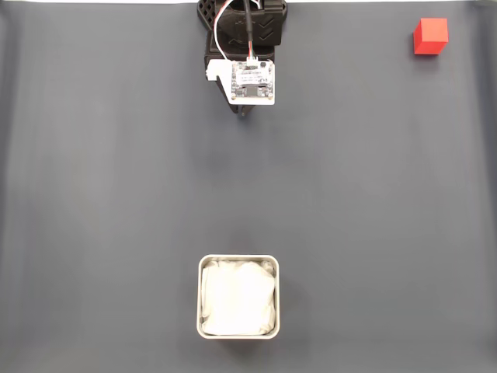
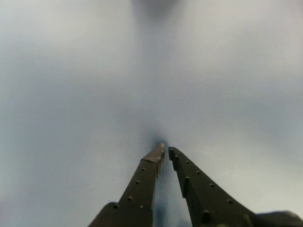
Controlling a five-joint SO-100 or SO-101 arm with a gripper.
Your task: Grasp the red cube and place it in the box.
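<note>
two dark fingers (image 2: pixel 142 189) rise from the bottom edge of the wrist view, each dotted with small holes, and they taper to tips that all but meet. the pincer (image 2: pixel 165 152) is narrow, nearly closed, with a thin sliver of gap between the tips and nothing held in it. beneath the tips lies plain grey bench (image 2: pixel 71 94), blurred, with a soft shadow just ahead of them.

in the fixed view the arm (image 1: pixel 245 31) sits at the middle of the bench's far edge, black, with a white board (image 1: pixel 253 81) on top of it and thin wires running into that board. the pincer (image 1: pixel 245 113) pokes out just below the board as a small dark tip over the grey bench (image 1: pixel 93 194).

the cube (image 1: pixel 429 36) is red and stands in the far right corner of the bench, well apart from the arm, resting flat with its own small shadow beside it.

the box (image 1: pixel 238 259) sits near the middle of the near edge, square with rounded corners, a silvery rim and crumpled white lining inside. it lies well apart from the cube and roughly in line with the arm across the bench.
</note>
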